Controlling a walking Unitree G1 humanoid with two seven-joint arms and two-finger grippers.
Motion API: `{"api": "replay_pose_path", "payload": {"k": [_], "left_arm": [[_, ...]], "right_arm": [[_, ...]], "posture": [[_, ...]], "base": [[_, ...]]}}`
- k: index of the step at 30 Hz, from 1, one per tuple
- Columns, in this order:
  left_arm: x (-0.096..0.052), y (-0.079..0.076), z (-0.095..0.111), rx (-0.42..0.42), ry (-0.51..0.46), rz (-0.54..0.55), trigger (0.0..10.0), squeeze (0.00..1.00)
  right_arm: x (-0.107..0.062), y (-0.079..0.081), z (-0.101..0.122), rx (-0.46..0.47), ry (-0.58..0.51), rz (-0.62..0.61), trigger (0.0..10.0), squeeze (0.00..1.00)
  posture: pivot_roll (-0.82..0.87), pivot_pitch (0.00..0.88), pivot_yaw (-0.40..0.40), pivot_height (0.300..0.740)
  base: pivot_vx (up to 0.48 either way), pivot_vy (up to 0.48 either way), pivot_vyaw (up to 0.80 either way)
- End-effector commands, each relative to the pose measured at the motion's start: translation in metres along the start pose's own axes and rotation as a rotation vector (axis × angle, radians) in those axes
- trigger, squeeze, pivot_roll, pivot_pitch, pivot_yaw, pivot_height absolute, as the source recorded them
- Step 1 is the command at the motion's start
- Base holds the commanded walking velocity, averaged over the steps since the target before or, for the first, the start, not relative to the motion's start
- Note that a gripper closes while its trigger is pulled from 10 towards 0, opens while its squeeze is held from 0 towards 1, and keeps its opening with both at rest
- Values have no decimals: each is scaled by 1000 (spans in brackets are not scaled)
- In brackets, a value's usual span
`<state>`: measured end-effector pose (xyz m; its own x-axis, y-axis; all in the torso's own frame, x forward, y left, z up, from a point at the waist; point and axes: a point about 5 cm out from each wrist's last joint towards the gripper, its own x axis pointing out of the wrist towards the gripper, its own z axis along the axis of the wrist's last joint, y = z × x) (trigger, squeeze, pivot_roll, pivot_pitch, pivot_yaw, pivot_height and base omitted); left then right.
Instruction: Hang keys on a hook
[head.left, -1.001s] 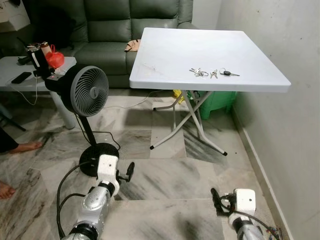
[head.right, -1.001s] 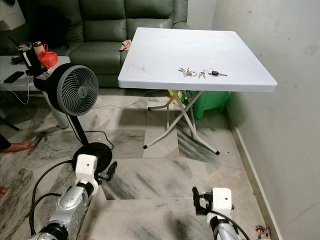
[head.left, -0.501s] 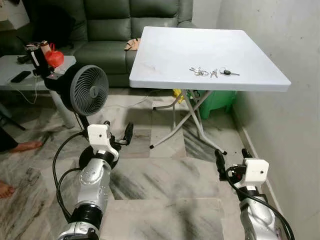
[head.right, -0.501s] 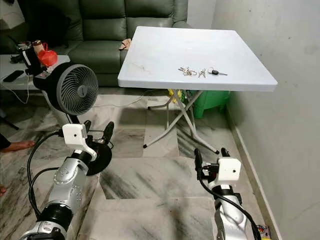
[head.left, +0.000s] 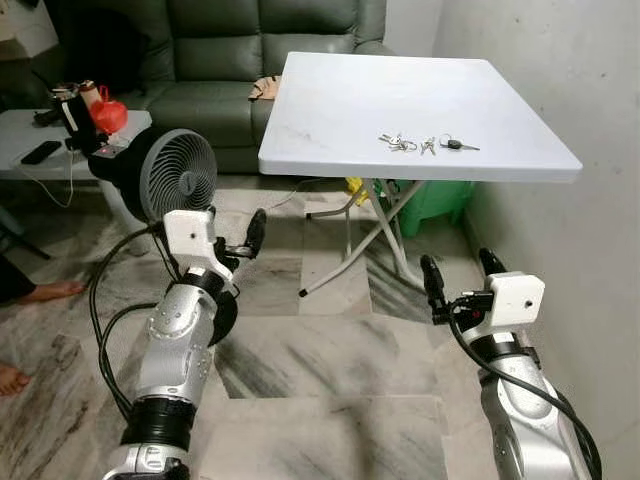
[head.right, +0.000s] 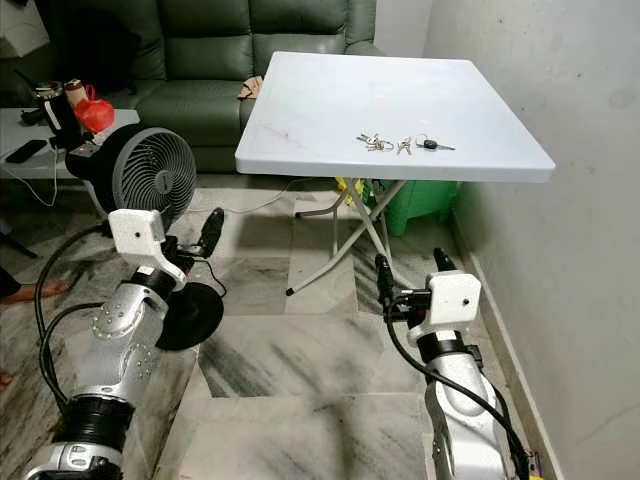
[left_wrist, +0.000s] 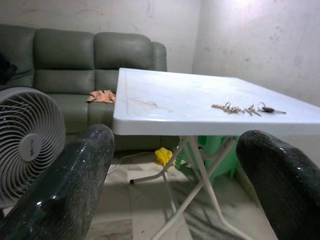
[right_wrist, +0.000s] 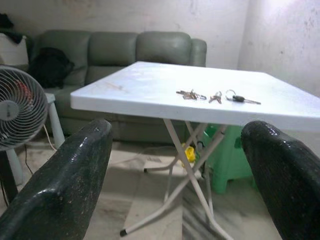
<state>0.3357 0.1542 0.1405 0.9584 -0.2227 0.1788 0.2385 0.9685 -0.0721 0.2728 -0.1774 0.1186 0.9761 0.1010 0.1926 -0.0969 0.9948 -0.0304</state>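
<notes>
White folding table (head.left: 330, 110) on crossed metal legs, standing on marble floor (head.left: 330, 350); three key bunches (head.left: 428, 145) in a row near the middle of its front edge, close together.

Home living room — green sofa (head.left: 250, 60), floor fan (head.left: 178, 182), folding table (head.left: 330, 110).

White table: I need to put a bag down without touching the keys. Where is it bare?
The table is bare across its sofa-side half and left part. The keys crowd only the middle of the near edge.
</notes>
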Motion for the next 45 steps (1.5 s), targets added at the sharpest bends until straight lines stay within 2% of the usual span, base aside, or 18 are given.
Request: {"api": "replay_pose_path", "payload": {"k": [1, 6, 10, 19, 29, 33, 45], "left_arm": [[-2, 5, 1, 9, 26, 24, 10000, 0], [-1, 3, 2, 22, 51, 1, 10000, 0], [0, -4, -1, 7, 63, -13, 10000, 0], [3, -21, -3, 46, 82, -74, 10000, 0], [6, -22, -3, 37, 88, -74, 10000, 0], [7, -21, -2, -2, 93, -54, 10000, 0], [17, -25, 3, 6, 77, -56, 10000, 0]], "right_arm": [[3, -3, 3, -14, 7, -5, 10000, 0], [4, -5, 4, -25, 23, -7, 10000, 0], [5, -4, 6, -38, 16, -1, 10000, 0], [0, -5, 1, -47, 46, -7, 10000, 0], [-1, -4, -1, -41, 56, -2, 10000, 0], [-1, -4, -1, -43, 56, -2, 10000, 0], [3, -8, 1, -55, 52, -6, 10000, 0]], "posture": [[-4, 0, -3, 740], [-4, 0, -3, 740], [-8, 0, -8, 740], [-17, 0, -5, 740], [-14, 0, -8, 740], [-14, 0, -8, 740], [-14, 0, -16, 740]], "base": [[0, 0, 0], [0, 0, 0], [194, 0, 0], [317, 0, 0], [319, 0, 0], [306, 0, 0], [266, 0, 0]]}}
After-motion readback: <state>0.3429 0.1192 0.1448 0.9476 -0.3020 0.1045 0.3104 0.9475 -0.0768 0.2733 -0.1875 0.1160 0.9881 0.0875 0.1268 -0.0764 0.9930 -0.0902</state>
